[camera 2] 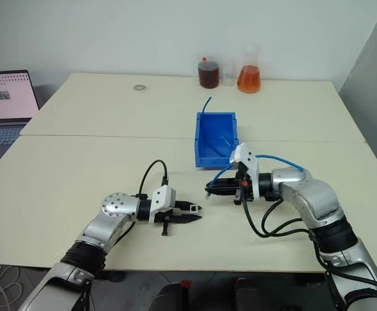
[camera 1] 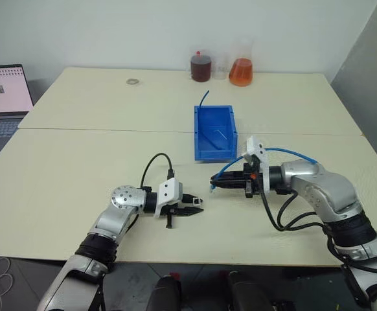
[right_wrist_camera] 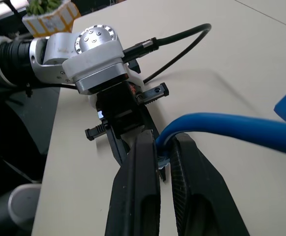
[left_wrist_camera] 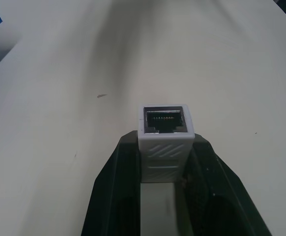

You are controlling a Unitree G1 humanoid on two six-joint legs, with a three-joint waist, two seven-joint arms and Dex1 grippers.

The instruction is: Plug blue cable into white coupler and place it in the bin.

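My left gripper point(camera 1: 196, 205) points right, low over the table's front, shut on the white coupler point(left_wrist_camera: 164, 132). The coupler's dark socket face sticks out past the black fingers point(left_wrist_camera: 114, 191). My right gripper point(camera 1: 216, 183) points left toward it, a short gap away and slightly higher. It is shut on the blue cable point(right_wrist_camera: 231, 127) at its plug end. The cable arcs back over the right wrist point(camera 1: 291, 151). The bin point(camera 1: 214, 154) stands on the table just behind both grippers.
A short blue wire stub point(camera 1: 203, 97) sticks up from the bin's far corner. A dark bottle point(camera 1: 201, 67) and an orange flask point(camera 1: 240, 71) stand at the back edge. A laptop point(camera 1: 4, 97) is far left. A small ring point(camera 1: 133, 81) lies at the back.
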